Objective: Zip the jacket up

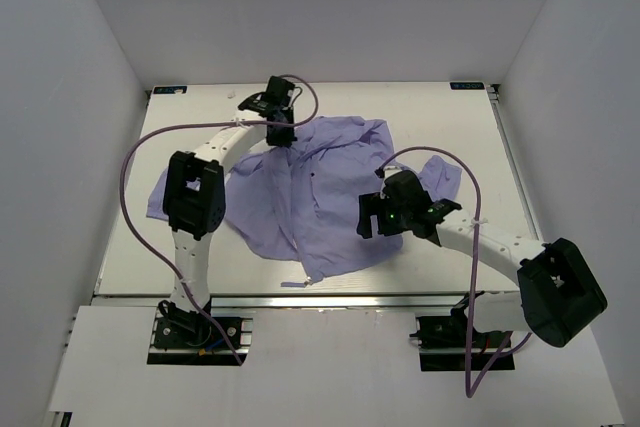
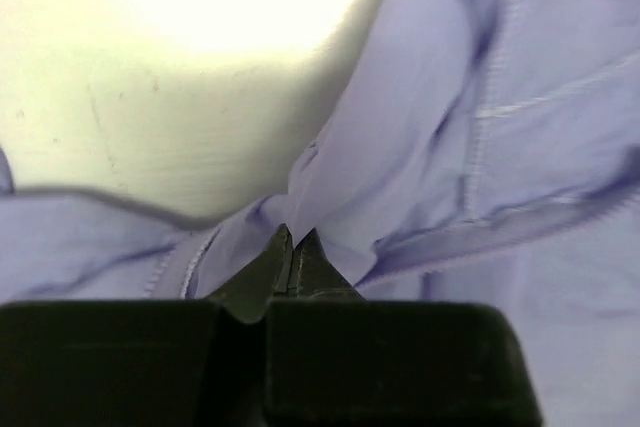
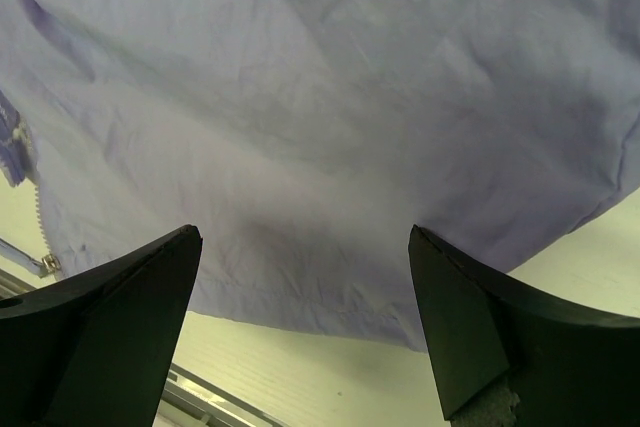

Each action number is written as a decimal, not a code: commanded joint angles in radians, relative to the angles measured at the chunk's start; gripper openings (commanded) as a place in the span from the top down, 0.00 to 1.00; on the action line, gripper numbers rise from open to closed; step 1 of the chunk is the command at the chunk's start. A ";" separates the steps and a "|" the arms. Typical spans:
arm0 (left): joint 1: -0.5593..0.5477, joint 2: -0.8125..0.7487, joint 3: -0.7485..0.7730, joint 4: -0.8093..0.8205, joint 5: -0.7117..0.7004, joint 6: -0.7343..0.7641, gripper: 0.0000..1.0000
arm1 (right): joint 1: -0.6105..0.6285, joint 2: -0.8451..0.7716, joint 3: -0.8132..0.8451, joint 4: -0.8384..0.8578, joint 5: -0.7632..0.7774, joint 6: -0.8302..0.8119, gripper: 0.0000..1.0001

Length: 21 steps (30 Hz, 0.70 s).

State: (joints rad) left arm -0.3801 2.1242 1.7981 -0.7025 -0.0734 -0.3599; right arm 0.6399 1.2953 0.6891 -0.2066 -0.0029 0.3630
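Left pincer (image 2: 292, 243) pressed together at the jacket (image 2: 520, 147) edge, grip hidden; right pincer (image 3: 302, 239) spread above it.

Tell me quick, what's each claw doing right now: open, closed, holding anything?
Left gripper: closed, pinching a fold of the jacket.
Right gripper: open, holding nothing, above the jacket.

The jacket (image 1: 320, 197) lies on the table (image 1: 440, 112), left end effector (image 1: 282, 137) at its far edge.
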 commanded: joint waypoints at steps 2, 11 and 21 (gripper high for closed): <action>-0.136 -0.074 0.107 -0.041 -0.212 -0.002 1.00 | 0.001 -0.013 -0.016 0.018 0.011 0.011 0.11; -0.236 0.137 0.299 -0.176 -0.233 -0.039 0.12 | -0.003 -0.039 -0.046 0.012 0.024 0.059 0.11; -0.241 -0.033 0.276 -0.124 -0.233 -0.036 0.02 | -0.065 0.054 -0.014 0.033 0.011 0.076 0.11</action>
State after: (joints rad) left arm -0.6243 2.2566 2.0705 -0.8520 -0.2764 -0.3931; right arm 0.5968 1.3052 0.6395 -0.2012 0.0006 0.4335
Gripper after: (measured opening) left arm 0.978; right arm 0.895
